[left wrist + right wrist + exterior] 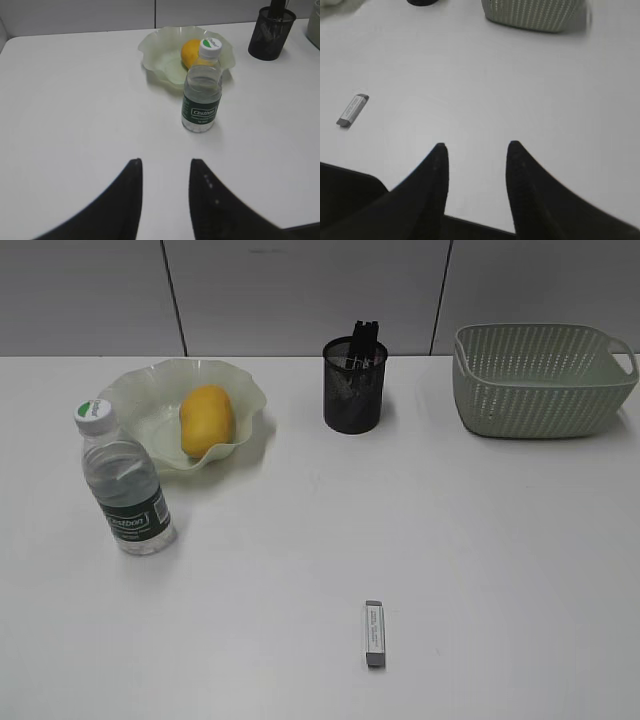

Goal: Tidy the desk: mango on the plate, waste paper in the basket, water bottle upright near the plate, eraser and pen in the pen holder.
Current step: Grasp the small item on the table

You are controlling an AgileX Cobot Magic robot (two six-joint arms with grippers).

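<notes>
The mango [206, 420] lies in the wavy-rimmed plate [130, 390] at the back left; both also show in the left wrist view, the mango [190, 51] and the plate [160, 55]. The water bottle [125, 480] stands upright in front of the plate, as the left wrist view [201, 87] also shows. The pen holder [353, 385] holds a dark pen [362, 340]. The eraser [374, 633] lies on the desk [300, 570] at the front, and shows in the right wrist view [352, 109]. The basket [540, 380] stands back right. The waste paper is not in view. My left gripper [165, 165] and right gripper [476, 147] are open and empty.
A grey panelled wall runs behind the desk. The basket's near wall [535, 12] shows at the top of the right wrist view. The pen holder [270, 32] shows at the top right of the left wrist view.
</notes>
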